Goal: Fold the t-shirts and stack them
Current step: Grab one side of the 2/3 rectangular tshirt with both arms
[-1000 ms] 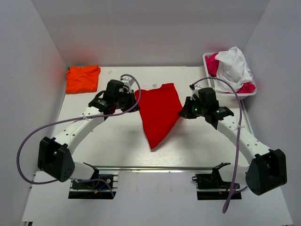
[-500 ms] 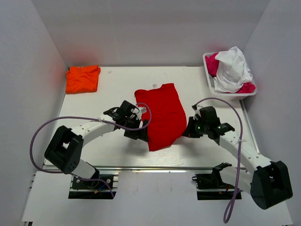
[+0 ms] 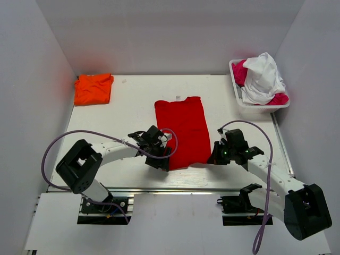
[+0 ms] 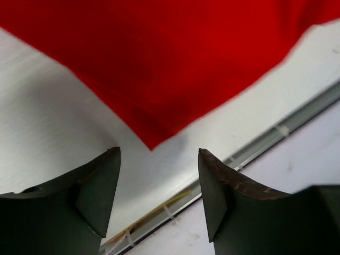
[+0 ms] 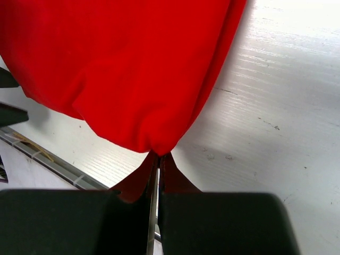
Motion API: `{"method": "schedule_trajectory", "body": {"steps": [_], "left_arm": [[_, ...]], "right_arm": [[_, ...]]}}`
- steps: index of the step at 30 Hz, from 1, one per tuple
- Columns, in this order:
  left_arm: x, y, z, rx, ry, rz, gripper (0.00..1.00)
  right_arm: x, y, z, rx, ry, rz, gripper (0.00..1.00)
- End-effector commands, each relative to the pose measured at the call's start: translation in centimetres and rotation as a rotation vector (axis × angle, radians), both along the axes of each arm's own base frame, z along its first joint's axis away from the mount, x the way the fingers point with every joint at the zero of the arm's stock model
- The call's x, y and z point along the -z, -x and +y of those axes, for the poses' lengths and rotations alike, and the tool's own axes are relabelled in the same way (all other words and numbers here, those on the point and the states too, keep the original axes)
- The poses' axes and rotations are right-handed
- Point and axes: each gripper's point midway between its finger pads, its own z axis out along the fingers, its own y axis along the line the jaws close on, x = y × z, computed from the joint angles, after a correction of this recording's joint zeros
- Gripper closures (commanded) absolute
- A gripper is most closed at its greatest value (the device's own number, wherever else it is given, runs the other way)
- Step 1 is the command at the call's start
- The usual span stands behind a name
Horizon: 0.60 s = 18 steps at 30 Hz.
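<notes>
red t-shirt (image 3: 180,130) lies flat, one near corner pinched by the right gripper (image 5: 158,155), the left gripper (image 4: 159,151) spread wide.

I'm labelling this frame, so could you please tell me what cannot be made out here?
- Top external: near-left edge of the red t-shirt, covered by the left fingers.
- Right wrist: how much cloth the shut right fingers pinch, hidden between them.
- Left wrist: the shirt's bulk, beyond the top edge.
- Top external: pink cloth in the basket, mostly under white cloth.

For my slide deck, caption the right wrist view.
Right gripper shut on a corner of the red t-shirt, over the white table.
</notes>
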Motion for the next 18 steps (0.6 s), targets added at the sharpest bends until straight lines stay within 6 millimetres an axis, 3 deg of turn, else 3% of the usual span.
{"method": "schedule_trajectory", "body": {"steps": [1, 4, 7, 11, 13, 14, 15, 18], "left_arm": [[0.0, -1.5, 0.3, -0.057, -0.051, -0.057, 0.32], [1.1, -1.5, 0.4, -0.057, -0.065, -0.044, 0.34], [1.7, -1.3, -0.8, -0.038, -0.048, -0.029, 0.44], [2.5, -0.6, -1.3, -0.013, -0.067, 0.003, 0.72], [2.6, -0.1, -1.2, -0.001, -0.076, 0.011, 0.8], [2.7, 0.3, -1.0, -0.005, -0.085, 0.013, 0.94], [2.5, 0.4, -0.6, -0.01, -0.098, 0.009, 1.0], [1.3, 0.4, -0.4, -0.032, -0.09, 0.001, 1.0]], "right_arm": [[-1.1, -0.7, 0.5, -0.011, -0.031, -0.05, 1.0], [-1.1, -0.7, 0.5, -0.019, -0.029, -0.054, 1.0], [-0.8, -0.6, 0.5, -0.022, -0.03, -0.045, 1.0], [-0.8, -0.6, 0.6, -0.016, -0.036, -0.043, 1.0], [-1.3, -0.7, 0.6, -0.013, -0.044, -0.054, 1.0], [-1.4, -0.6, 0.7, -0.016, -0.048, -0.054, 1.0], [-1.6, -0.8, 0.7, -0.014, -0.051, -0.065, 1.0], [-1.9, -0.6, 0.7, -0.023, -0.053, -0.075, 1.0]]}}
